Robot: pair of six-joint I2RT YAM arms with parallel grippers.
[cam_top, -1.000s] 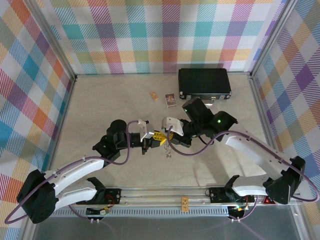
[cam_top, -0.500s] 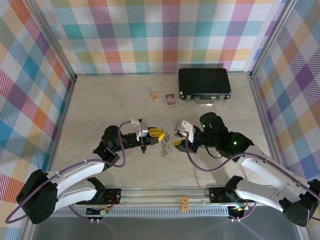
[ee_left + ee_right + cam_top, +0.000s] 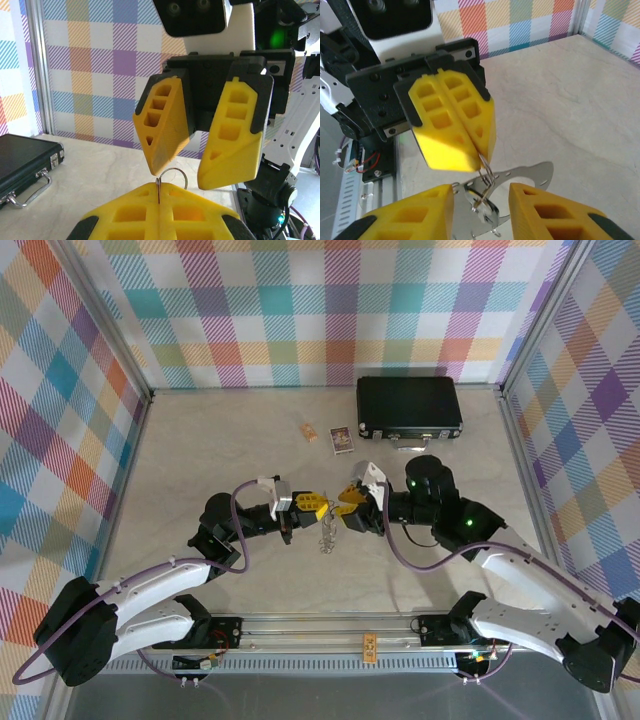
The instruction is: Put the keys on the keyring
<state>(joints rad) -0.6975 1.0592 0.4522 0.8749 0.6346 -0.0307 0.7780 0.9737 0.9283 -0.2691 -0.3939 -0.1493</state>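
Pale marbled tabletop ran between checked walls, and the work sat above its middle, just ahead of the 2 arm bases.

The keyring was off the table, its thin wire loop standing up out of the left gripper, whose 2 yellow fingers were pressed flat together on the wire. In the overhead view the keys dangled below that pinch as a small silvery bunch; the right wrist camera showed a flat metal key hanging under the ring, apparently already on it, though the join was too small to make out.

The right gripper faced the left gripper nose to nose, its 2 fingers partly spread with the ring and the top of the bunch between them. It held nothing that I could see; whether 1 pad brushed the metal I could not tell.

As I judged it, the step in hand was the right arm lining up for a fresh grip at the ring while the left acted as the clamp. The next move called for closing gently on a key or the wire without twisting the loop out of the left pinch.

Beyond them lay a shut black case at the back wall and 2 small cards just left of it.
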